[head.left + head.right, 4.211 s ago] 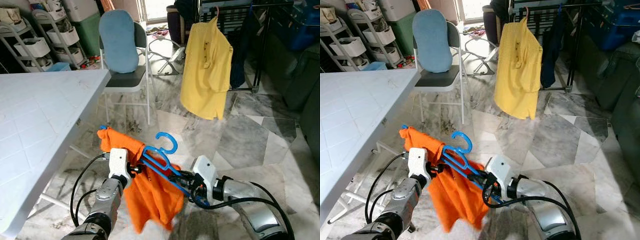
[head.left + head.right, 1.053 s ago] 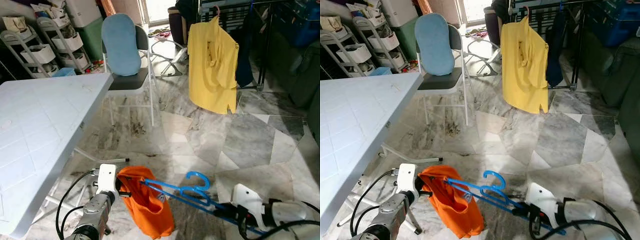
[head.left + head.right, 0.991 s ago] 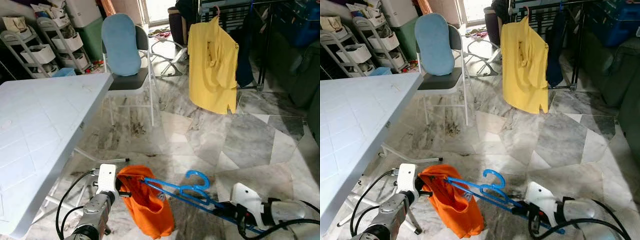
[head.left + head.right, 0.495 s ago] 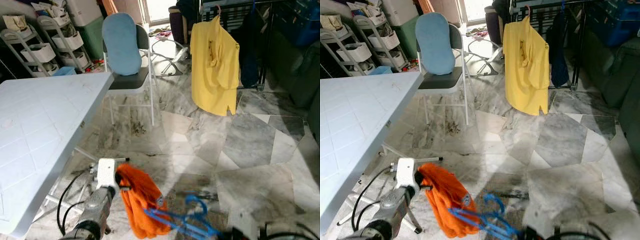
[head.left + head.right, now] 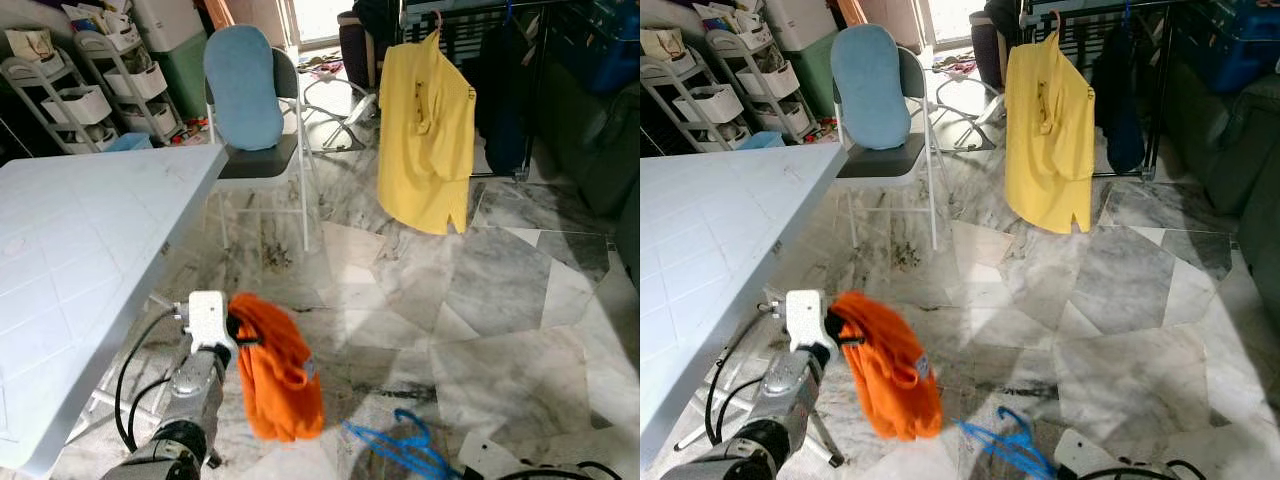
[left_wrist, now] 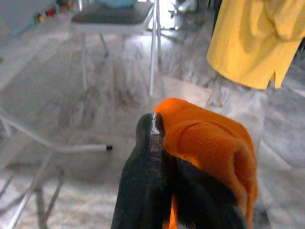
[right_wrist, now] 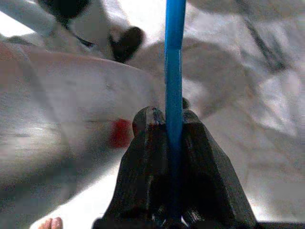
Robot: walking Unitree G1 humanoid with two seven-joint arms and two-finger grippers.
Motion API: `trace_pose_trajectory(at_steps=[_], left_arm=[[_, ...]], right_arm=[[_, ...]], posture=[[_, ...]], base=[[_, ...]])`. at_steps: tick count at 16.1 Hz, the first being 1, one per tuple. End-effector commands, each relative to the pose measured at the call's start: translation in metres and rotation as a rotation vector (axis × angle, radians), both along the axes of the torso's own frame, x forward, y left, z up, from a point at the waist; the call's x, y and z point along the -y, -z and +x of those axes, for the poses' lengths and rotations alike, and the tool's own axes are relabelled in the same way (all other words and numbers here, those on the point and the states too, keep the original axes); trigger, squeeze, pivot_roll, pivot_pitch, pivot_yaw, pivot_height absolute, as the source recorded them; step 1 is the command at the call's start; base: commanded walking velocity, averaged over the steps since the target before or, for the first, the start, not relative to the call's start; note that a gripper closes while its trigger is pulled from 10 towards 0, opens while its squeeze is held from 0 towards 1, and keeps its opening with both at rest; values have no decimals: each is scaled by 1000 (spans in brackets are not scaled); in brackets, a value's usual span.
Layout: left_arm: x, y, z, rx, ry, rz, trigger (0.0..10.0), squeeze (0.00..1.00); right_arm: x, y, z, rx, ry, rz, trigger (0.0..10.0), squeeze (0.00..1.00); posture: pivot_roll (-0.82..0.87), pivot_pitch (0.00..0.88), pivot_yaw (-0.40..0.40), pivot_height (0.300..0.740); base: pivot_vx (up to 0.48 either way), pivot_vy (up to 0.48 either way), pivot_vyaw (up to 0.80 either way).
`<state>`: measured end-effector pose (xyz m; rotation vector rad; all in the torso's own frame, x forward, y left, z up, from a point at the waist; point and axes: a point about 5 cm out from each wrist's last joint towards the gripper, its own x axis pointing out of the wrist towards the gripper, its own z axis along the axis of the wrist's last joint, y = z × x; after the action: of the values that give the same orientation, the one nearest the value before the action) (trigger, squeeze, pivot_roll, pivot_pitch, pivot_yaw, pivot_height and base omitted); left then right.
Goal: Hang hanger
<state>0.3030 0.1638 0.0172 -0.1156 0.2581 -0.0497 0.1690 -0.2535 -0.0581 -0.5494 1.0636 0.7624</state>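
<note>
The left gripper (image 5: 238,330) was clamped on a bunched orange shirt (image 5: 275,378), which hung below it over the marble floor (image 5: 480,300), at about 7 o'clock in the head views; in the left wrist view the fingers (image 6: 150,162) were pressed together with the orange cloth folded over them. The blue hanger (image 5: 405,450) was apart from the shirt, low at about 5 o'clock, blurred, near the floor. The right gripper (image 7: 167,121) was pinched tight on the hanger's blue bar, which ran straight out between its fingers in the right wrist view; the surroundings there were too blurred to make out. A white table (image 5: 80,250) stood at 9 o'clock, just beside the left arm. Behind it, at 11 o'clock, was a folding chair (image 5: 262,150) with a blue cushion (image 5: 240,85) leaning on its back. At 1 o'clock a yellow shirt (image 5: 428,130) hung on a dark rack (image 5: 530,90), with dark clothes beside it. White shelves (image 5: 90,85) with bins stood at 10 o'clock.
</note>
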Motion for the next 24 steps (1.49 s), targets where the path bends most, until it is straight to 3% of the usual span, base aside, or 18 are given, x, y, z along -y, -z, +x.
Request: trace_pose_trajectory(at_steps=[1, 4, 6, 9, 11, 12, 14, 20, 24], left_arm=[[-10, -9, 6, 44, -28, 35, 0, 0], [-19, 5, -5, -34, -41, 104, 0, 0], [-31, 32, -30, -192, -66, 141, 0, 0], [-37, 56, -57, -347, -97, 98, 0, 0], [-39, 65, -68, -404, -107, 108, 5725, 0], [-40, 70, -75, -445, -110, 112, 10000, 0], [-39, 76, -84, -495, -105, 121, 10000, 0], [-35, 84, -94, -547, -81, 127, 10000, 0], [-32, 90, -103, -578, -75, 124, 10000, 0]], right_arm=[[-6, 1, 10, 62, 40, -18, 10000, 0], [-16, -1, 31, 184, 208, -27, 10000, 0], [-29, -3, 49, 276, 469, 27, 10000, 0], [-50, 3, 49, 270, 692, 121, 10000, 0], [-56, 5, 48, 269, 784, 146, 10000, 0], [-59, 4, 51, 285, 817, 176, 10000, 0], [-64, 5, 50, 278, 831, 178, 10000, 0], [-91, 9, 47, 241, 634, 181, 10000, 0], [-89, 11, 45, 228, 625, 171, 10000, 0]], posture=[[-180, 0, 195, 740], [-177, 0, 196, 740], [-176, 0, 195, 740], [-169, 0, 183, 740], [-167, 0, 176, 740], [-161, 0, 170, 740], [-162, 0, 165, 740], [-136, 0, 132, 740], [-140, 0, 123, 740]], base=[[0, 0, 0], [0, 0, 0], [0, 0, 0], [0, 0, 0], [0, 0, 0], [0, 0, 0], [0, 0, 0], [0, -69, 356], [0, -442, 800]])
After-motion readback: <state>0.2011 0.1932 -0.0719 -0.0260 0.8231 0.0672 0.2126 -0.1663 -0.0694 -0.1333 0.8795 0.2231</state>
